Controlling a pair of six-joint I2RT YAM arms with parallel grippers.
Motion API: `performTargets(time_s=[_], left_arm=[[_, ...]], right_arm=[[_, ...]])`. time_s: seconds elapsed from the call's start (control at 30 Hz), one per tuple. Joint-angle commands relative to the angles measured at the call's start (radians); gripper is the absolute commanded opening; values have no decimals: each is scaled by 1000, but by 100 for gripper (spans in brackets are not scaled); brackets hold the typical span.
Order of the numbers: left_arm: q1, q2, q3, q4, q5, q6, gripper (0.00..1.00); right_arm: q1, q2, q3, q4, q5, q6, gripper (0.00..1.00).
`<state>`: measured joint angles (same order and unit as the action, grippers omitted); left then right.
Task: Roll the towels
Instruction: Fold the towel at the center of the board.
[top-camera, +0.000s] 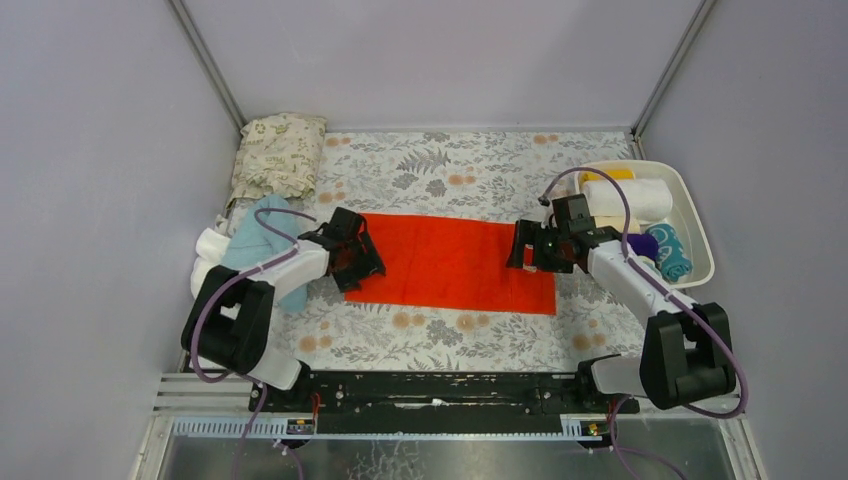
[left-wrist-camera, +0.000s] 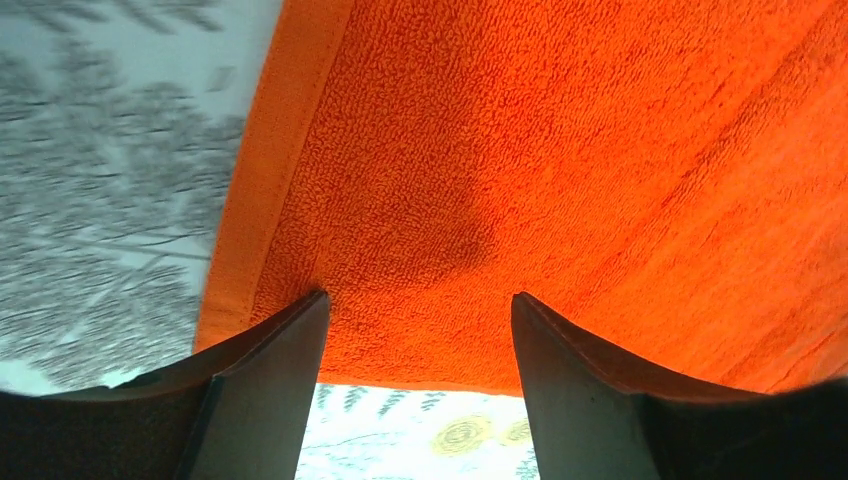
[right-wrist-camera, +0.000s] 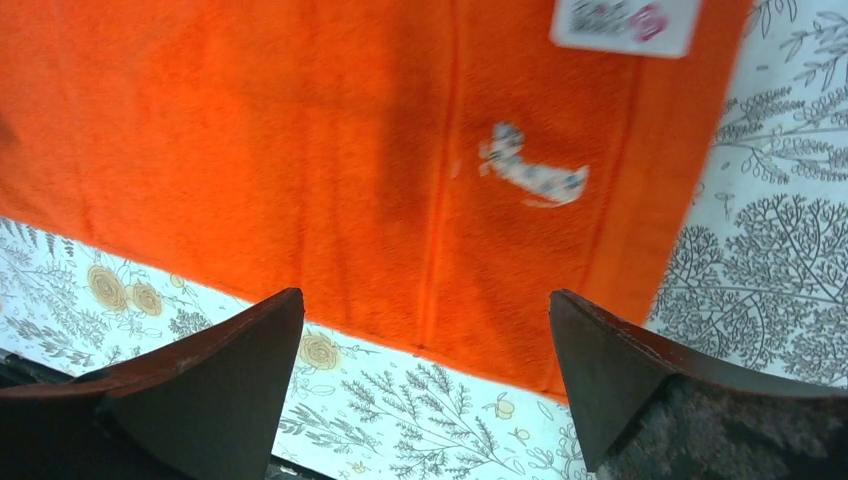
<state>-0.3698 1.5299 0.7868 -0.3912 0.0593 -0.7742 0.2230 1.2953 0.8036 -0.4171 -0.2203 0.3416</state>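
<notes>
Two grippers hang over one orange towel (top-camera: 455, 262), which lies spread flat on the mat (top-camera: 450, 165) in the middle of the top view, its long side running left to right. The left gripper (top-camera: 355, 255) is at the towel's left end and the right gripper (top-camera: 530, 247) at its right end, both pointing inward. In the left wrist view the dark fingers (left-wrist-camera: 270, 390) stand well apart at the bottom of the frame with nothing between them; terry cloth fills most of the picture, and the towel's hem (left-wrist-camera: 250, 200) runs down the left, with mat beyond it. Whether the tips touch the cloth I cannot tell. In the right wrist view the jaws are likewise spread wide and hold nothing. The towel covers the upper part of that frame, with a small stitched motif (right-wrist-camera: 530, 170) right of centre and a white label (right-wrist-camera: 625, 20) at the top edge. At the left of the top view, beside the left arm, a blue towel (top-camera: 262, 240) and a white towel (top-camera: 210, 245) lie bunched together, just below a leaf-printed cushion (top-camera: 280, 150) in the upper left corner. At the right, a white bin (top-camera: 700, 230) holds rolled cloths: a cream roll (top-camera: 628, 197), a yellow one (top-camera: 606, 174) above it, a purple one (top-camera: 645, 245) partly hidden by the right arm, and a teal one (top-camera: 670, 250) beside that.
</notes>
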Motion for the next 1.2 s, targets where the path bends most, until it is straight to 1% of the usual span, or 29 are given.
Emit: performTargets(time_s=[0.0,0.03,0.17,0.27,0.37,0.43,0.5,0.57,0.63,0.67,0.73,0.8,0.87,0.93,1.03,1.17], left_arm=[[55,-38,-33,-184,-70,37,71],[57,-50,-7,-202,-71,48,74],[80,-80,109,-259,-76,110,77],[119,-75,195,-268,-80,194,84],[155,-16,296,-275,-71,301,88],[178,47,382,-292,-81,379,88],[190,123,453,-312,-86,441,87],[196,187,517,-332,-117,491,87],[202,257,573,-358,-150,535,86],[207,287,604,-373,-171,549,86],[218,338,654,-393,-199,568,85],[222,384,699,-406,-209,579,84],[223,427,738,-417,-205,589,83],[222,460,767,-429,-202,598,82],[223,498,790,-452,-219,602,81],[223,504,789,-454,-206,606,81]], right_arm=[[15,42,111,40,29,-48,99],[15,51,132,41,29,-66,99],[15,76,211,60,42,-140,99],[15,112,289,14,56,-205,99],[14,170,358,-19,42,-308,100],[12,227,405,-48,98,-369,99],[-1,295,456,-93,149,-449,95],[-35,391,516,-152,101,-500,84],[-53,475,600,-212,65,-527,76],[-56,505,625,-229,72,-543,72],[-57,559,656,-247,118,-570,70],[-57,593,671,-246,167,-590,69],[-62,615,673,-236,188,-609,66],[-68,635,676,-234,169,-626,64],[-69,684,701,-255,157,-646,57],[-68,746,729,-267,149,-654,52]])
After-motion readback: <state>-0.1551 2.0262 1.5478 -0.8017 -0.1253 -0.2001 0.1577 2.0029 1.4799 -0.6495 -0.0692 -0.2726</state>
